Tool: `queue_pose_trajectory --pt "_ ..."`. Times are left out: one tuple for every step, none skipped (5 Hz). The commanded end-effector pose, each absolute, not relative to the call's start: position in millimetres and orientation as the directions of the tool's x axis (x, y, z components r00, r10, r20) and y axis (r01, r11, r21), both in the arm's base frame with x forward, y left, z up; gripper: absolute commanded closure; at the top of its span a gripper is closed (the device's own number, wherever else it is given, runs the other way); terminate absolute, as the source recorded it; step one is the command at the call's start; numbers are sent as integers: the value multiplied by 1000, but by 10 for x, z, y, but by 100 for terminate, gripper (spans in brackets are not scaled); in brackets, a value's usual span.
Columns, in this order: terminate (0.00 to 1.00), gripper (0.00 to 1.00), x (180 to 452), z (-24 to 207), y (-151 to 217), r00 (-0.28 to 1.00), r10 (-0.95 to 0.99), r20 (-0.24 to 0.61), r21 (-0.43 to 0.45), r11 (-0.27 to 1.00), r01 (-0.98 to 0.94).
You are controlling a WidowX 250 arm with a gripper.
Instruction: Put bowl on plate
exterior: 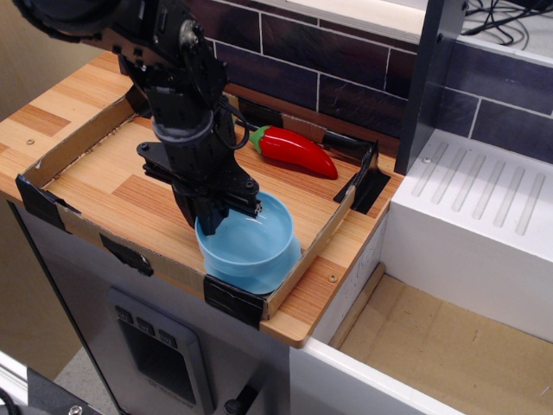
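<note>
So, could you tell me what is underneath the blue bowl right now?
Only a thin sliver of the plate peeks out at the lower right of the bowl; the rest is covered. Whether the bowl rests on it cannot be seen. The gripper grips the bowl's left rim.

A red pepper (pixel 294 148) lies in the cardboard-walled wooden tray (pixel 86 177), beside a white drainboard (pixel 484 207).

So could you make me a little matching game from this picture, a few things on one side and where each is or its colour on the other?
Things:
1. bowl
2. chili pepper
3. gripper
4. cardboard tray

Descriptions:
A. red, lying near the back wall
B. black, at the bowl's rim
C. light blue, at the tray's front right corner
D. low brown walls with black tape at the corners

Pairs: 1-C, 2-A, 3-B, 4-D
</note>
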State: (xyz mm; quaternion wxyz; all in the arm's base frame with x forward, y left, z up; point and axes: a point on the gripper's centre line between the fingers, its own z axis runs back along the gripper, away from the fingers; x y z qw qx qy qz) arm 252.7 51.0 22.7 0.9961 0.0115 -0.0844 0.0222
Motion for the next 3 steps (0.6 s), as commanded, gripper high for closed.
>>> queue_pose_trajectory --pt "0 100 2624 189 556 983 31 184 60 997 -43" --pt "0 0 2632 230 542 984 57 172 30 998 -63" --pt "0 0 2616 281 515 988 50 148 -7 999 -50"
